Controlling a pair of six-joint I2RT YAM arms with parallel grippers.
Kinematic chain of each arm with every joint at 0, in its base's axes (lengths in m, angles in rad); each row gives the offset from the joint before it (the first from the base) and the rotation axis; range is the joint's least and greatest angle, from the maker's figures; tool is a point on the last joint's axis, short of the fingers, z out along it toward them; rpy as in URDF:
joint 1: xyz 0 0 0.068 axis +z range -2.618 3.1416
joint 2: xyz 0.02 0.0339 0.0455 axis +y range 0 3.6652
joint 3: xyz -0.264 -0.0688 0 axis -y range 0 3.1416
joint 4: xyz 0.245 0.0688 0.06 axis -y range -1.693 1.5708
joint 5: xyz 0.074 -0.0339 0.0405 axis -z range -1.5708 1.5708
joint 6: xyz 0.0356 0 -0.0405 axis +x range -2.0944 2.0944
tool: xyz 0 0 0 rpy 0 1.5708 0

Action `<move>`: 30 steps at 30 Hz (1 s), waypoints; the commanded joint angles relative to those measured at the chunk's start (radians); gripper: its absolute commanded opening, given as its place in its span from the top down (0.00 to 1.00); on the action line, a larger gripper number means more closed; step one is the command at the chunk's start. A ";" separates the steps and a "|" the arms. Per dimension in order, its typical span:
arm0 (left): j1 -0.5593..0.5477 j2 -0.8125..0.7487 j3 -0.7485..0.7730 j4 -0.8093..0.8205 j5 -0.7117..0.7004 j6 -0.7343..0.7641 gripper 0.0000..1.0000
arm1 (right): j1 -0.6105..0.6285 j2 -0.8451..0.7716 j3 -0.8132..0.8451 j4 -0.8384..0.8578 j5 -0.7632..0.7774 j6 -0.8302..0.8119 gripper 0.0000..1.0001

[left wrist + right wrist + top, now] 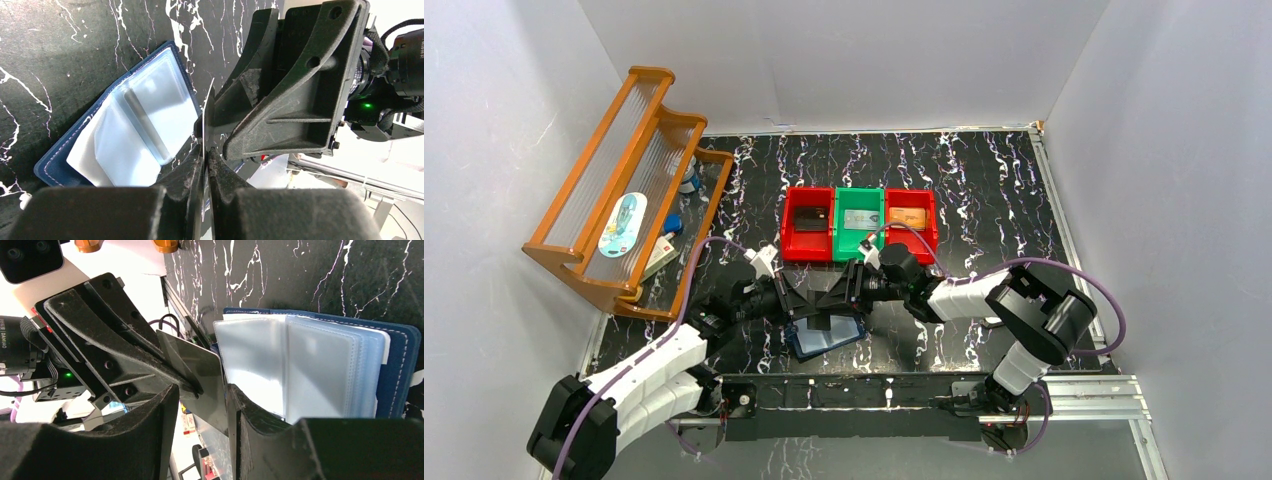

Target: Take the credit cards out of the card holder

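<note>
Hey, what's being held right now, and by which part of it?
A dark credit card, pinched at one edge by the left hand. The right hand straddles its other end, not closed on it.

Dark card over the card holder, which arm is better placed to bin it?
Likely left: the right gripper only has its jaws either side of the dark card that the left gripper pinches.
</note>
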 commanded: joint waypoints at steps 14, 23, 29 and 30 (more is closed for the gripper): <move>0.003 -0.062 0.121 -0.205 -0.132 0.193 1.00 | -0.015 -0.129 -0.011 -0.211 0.147 -0.065 0.40; 0.003 -0.075 0.312 -0.274 -0.411 0.638 1.00 | -0.034 -0.250 -0.034 -0.362 0.279 -0.087 0.38; 0.003 0.044 0.441 -0.289 -0.441 0.938 1.00 | -0.051 -0.297 -0.053 -0.387 0.303 -0.092 0.38; 0.003 0.069 0.463 -0.297 -0.435 0.983 1.00 | -0.054 -0.303 -0.056 -0.389 0.305 -0.093 0.38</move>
